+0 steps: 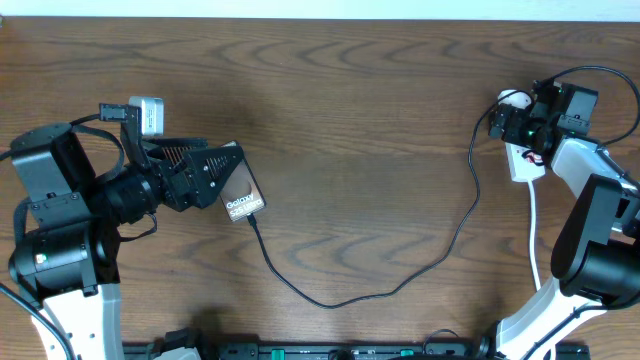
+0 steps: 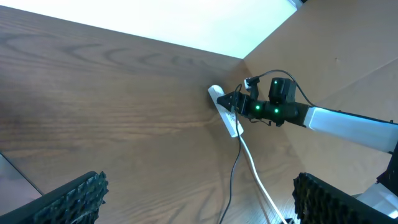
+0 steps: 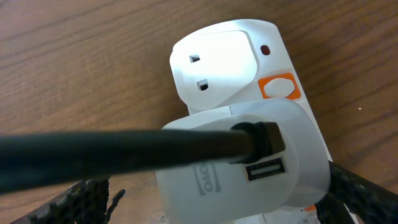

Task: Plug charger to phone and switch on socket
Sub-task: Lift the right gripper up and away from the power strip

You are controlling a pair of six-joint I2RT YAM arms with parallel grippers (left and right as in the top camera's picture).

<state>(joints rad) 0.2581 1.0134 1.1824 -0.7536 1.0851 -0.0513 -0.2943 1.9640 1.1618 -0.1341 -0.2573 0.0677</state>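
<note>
Switch-on step | charger [image 1: 400,285] seemingly plugged into phone [image 1: 243,198], table left | right gripper [image 1: 522,128] over socket [image 3: 217,56], jaws wide, empty | left gripper [image 2: 196,196] likewise | next: 1 fingertip presses orange switch [image 3: 279,87]

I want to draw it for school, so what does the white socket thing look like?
The socket is a white, shiny plastic strip lying flat on the brown wooden table, on the right side. One outlet is free, its pin holes showing, with an orange switch and a small dark dot beside it. A white plug with a USB slot fills the next outlet, a black cable leaving it. A white cord trails from the strip.
</note>
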